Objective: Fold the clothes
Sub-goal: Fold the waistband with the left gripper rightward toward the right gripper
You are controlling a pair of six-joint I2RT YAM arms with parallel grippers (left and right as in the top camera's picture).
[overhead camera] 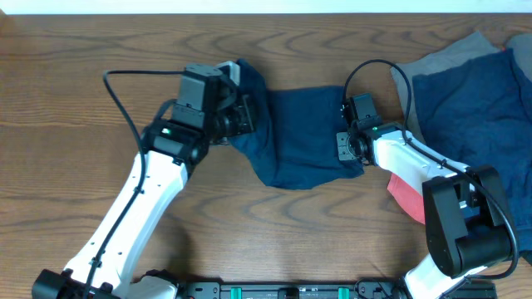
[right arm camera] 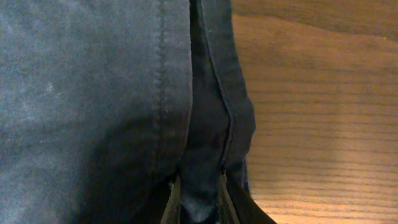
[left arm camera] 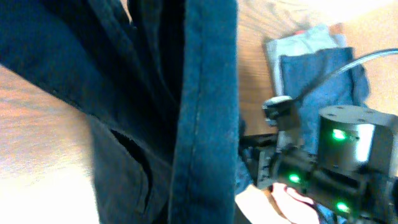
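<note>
With your right tool clamping the navy shorts' 3 o'clock hem, and your left tool clamping their 9 o'clock side, be lifting both sides evenly.

Brown wood-grain table, pale strip behind

On my overhead feed the bench is mid-brown wood with darker streaky grain. The shorts read as plain dark navy, and my right wrist camera shows their seams stitched in thread of the same navy. Toward the right edge I see a grey garment under a lighter, denim-blue garment, with a red piece just beside them. The left arm and right arm are white with black joints and black cables, and a small green light glows on the left one
</note>
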